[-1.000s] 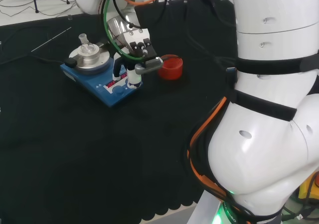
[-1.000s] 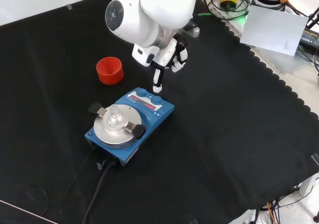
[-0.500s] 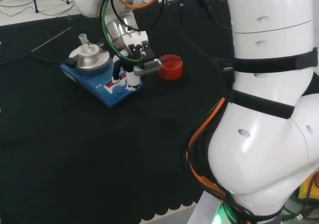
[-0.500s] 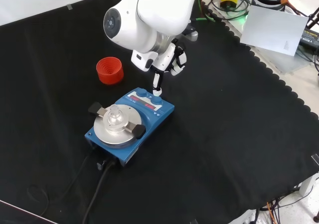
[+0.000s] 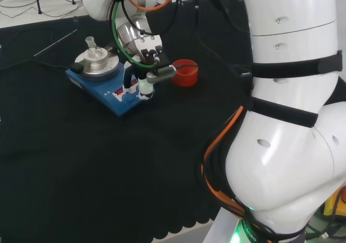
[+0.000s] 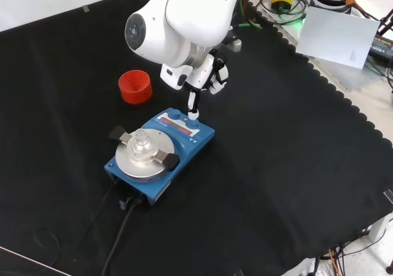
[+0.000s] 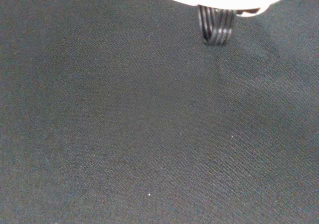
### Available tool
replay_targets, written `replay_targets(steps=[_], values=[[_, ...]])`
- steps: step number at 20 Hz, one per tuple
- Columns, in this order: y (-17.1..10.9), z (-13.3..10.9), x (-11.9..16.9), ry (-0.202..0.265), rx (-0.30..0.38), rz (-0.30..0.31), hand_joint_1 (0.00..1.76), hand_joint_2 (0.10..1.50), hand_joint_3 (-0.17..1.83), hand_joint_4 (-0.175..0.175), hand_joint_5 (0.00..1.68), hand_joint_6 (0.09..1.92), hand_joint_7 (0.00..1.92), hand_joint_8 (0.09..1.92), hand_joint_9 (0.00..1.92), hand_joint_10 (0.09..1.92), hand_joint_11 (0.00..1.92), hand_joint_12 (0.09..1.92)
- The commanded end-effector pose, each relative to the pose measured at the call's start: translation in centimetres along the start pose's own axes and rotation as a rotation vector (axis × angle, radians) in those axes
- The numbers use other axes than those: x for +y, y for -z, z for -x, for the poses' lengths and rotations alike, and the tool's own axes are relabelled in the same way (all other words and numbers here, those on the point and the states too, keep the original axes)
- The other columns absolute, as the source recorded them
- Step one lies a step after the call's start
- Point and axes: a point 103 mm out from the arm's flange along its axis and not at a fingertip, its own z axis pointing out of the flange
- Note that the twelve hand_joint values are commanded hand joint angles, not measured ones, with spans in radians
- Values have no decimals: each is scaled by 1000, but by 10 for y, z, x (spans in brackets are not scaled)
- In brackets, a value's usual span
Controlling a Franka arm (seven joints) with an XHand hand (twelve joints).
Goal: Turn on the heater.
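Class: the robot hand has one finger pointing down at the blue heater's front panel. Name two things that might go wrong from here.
1. The heater has two knobs close together on its front panel; the robot hand may land on the wrong one.
2. A small glass flask stands on the heater's metal plate; a hard push might shift the unit and tip the flask.

Head view looks over the arm; front view looks down opposite; both share the heater (image 5: 111,86); wrist view hugs the cloth (image 7: 149,134).
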Motion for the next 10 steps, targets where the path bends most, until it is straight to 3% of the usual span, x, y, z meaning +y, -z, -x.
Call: replay_targets(steps=[1,10], values=[[-3,1,3,5,5,-9,1474,610,1090,7,476,183,1888,1503,1920,1540,1920,1834],[-7,1,10,4,3,-22,1475,612,1090,7,484,187,1888,1503,1920,1540,1920,1833]])
